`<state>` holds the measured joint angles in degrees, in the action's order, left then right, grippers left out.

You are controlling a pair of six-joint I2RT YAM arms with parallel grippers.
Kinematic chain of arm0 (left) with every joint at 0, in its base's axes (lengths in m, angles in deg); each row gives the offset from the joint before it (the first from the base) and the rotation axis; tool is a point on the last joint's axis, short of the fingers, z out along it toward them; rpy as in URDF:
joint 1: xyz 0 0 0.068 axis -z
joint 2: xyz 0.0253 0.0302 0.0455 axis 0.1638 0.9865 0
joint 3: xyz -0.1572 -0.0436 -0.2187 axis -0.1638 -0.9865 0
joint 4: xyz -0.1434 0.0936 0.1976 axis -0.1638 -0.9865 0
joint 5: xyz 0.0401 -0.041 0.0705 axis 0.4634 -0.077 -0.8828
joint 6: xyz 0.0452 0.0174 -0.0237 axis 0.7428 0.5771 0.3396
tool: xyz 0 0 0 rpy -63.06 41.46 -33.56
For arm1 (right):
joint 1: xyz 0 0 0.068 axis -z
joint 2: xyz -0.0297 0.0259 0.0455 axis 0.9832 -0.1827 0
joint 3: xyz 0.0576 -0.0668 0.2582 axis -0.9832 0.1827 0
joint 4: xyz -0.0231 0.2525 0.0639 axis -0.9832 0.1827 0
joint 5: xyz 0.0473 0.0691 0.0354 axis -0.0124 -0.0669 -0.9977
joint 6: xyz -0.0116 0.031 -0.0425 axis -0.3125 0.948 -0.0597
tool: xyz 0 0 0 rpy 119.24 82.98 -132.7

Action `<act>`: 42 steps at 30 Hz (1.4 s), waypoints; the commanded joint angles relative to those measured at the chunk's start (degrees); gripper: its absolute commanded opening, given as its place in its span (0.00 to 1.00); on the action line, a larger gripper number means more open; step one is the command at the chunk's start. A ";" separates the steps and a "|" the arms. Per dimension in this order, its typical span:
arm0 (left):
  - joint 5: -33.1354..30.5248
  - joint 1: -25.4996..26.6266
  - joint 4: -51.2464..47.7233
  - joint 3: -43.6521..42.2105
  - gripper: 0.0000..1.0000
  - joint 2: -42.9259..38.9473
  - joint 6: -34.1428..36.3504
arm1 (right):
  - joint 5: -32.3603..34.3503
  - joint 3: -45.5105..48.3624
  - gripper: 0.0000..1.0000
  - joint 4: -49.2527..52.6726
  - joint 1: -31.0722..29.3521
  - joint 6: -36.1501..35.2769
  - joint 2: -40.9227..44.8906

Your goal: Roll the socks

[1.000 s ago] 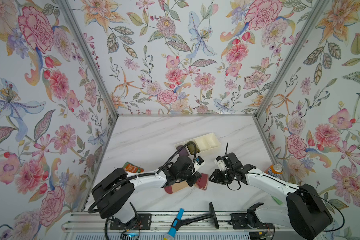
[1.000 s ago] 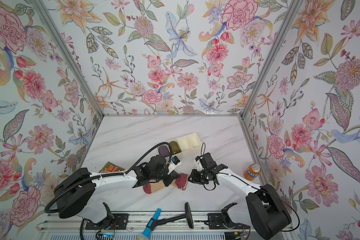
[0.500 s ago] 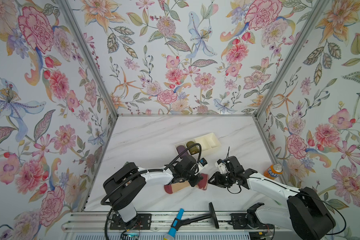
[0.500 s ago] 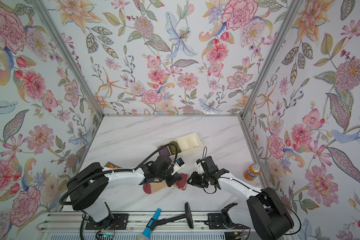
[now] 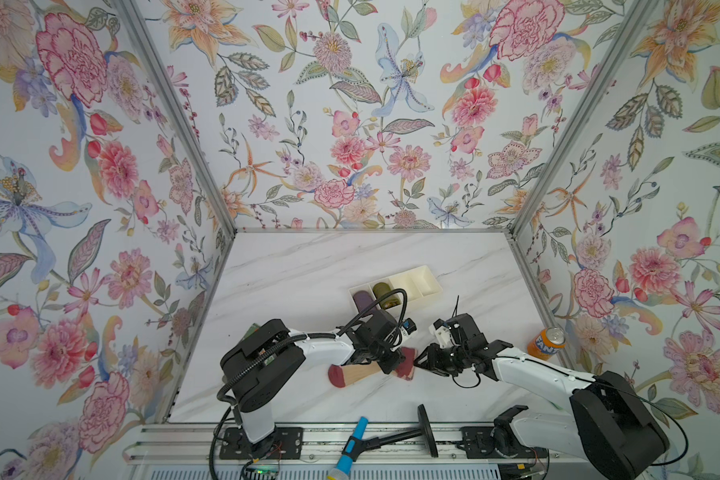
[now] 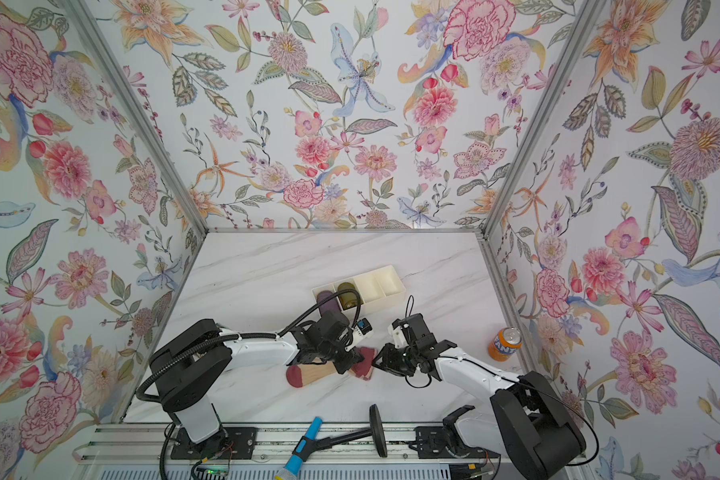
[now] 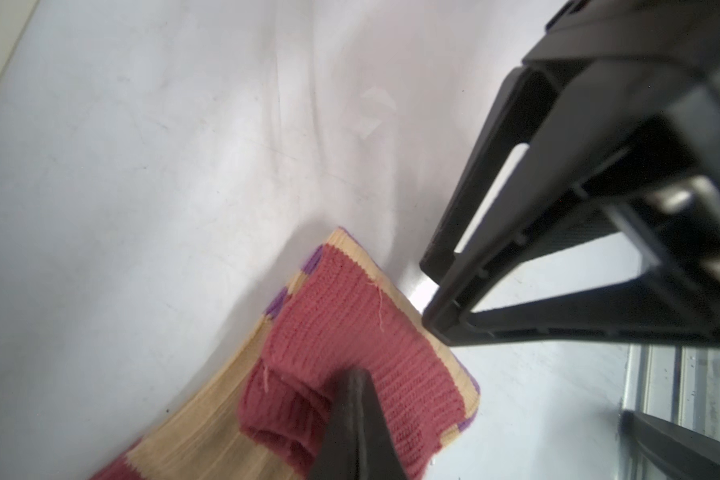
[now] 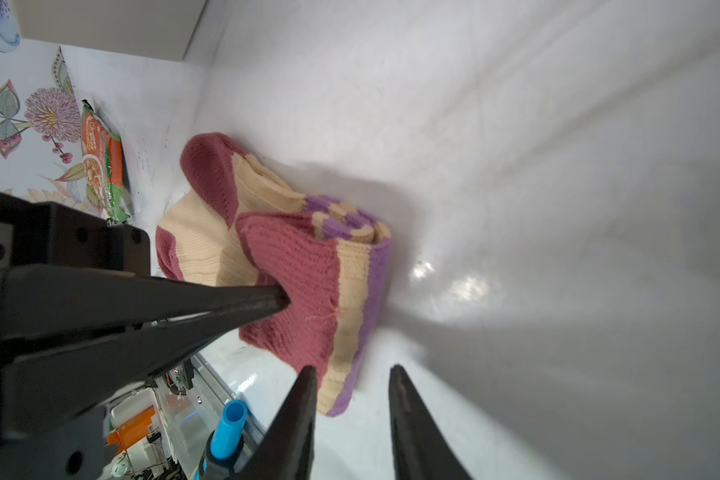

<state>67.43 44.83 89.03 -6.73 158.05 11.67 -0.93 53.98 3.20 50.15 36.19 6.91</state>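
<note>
Right wrist view: the socks [image 8: 308, 266] lie on the worktop [image 8: 516, 166] with the cuff end folded over once. The left pincer [image 8: 277, 299] is clenched on a pinch of maroon cuff, and the right pincer [image 8: 353, 372] is empty, jaws part-spread, just beside the purple-striped fold. Rolling appears barely begun; the next move likely calls for the right pincer to take that fold and turn it toward the flat toe end.
</note>
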 commanded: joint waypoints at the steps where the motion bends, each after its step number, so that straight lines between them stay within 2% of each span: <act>1: -1.34 -0.74 -2.90 1.08 0.00 1.41 0.41 | -0.69 1.49 0.32 -2.34 -0.82 1.62 -0.56; 33: 2.33 -2.54 2.25 -2.79 0.00 2.94 -3.73 | 1.98 10.14 0.33 -22.60 -2.85 11.48 -5.28; 37: 2.73 -2.74 3.07 -3.01 0.00 3.08 -4.15 | 2.60 10.25 0.30 -23.60 -2.86 11.42 -5.27; 42: 2.91 -2.84 3.74 -2.99 0.00 2.86 -4.52 | 4.40 9.74 0.21 -22.38 -3.02 9.68 -4.00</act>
<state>70.53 42.69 94.36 -8.52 159.53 7.78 0.05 62.85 -21.50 47.55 47.08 2.73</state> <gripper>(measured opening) 0.048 0.226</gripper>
